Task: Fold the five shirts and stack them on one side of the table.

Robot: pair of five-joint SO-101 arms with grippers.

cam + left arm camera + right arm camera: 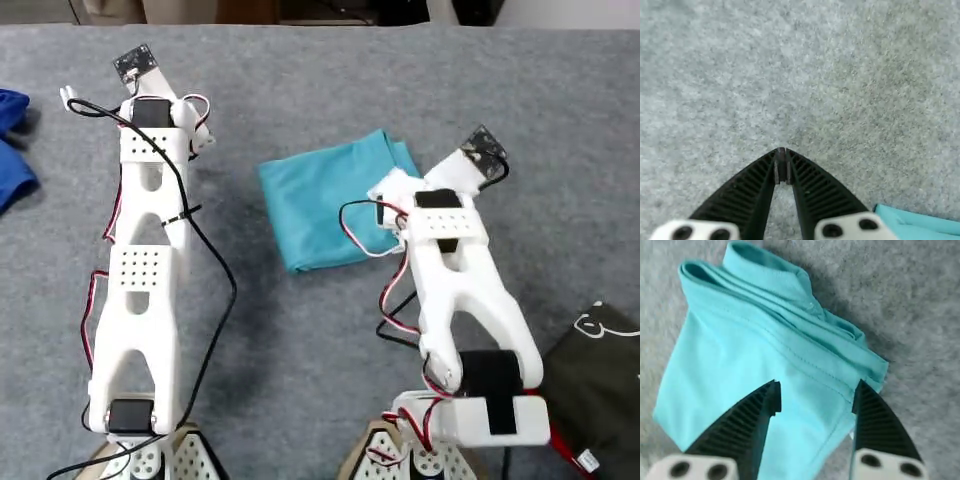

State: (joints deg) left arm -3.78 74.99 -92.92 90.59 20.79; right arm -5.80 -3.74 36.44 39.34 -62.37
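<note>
A folded teal shirt [330, 205] is laid near the middle of the grey desk [300, 350]. In the high view it is seen as a rough rectangle, a little turned. Its long axis is directed across the desk from left to right, and the right end is tilted slightly toward the far edge. The layered hems and collar are gathered at that far right corner.

The right end effector [817, 390] is held released above the shirt's right part. 1 finger is placed over the cloth and the other at its border. Contact cannot be told.

The left end effector [781, 165] is clenched on nothing, over bare desk, well apart from the shirt.

A blue shirt [12, 150] is seen at the left edge and a dark shirt [600, 370] at the near right.
</note>
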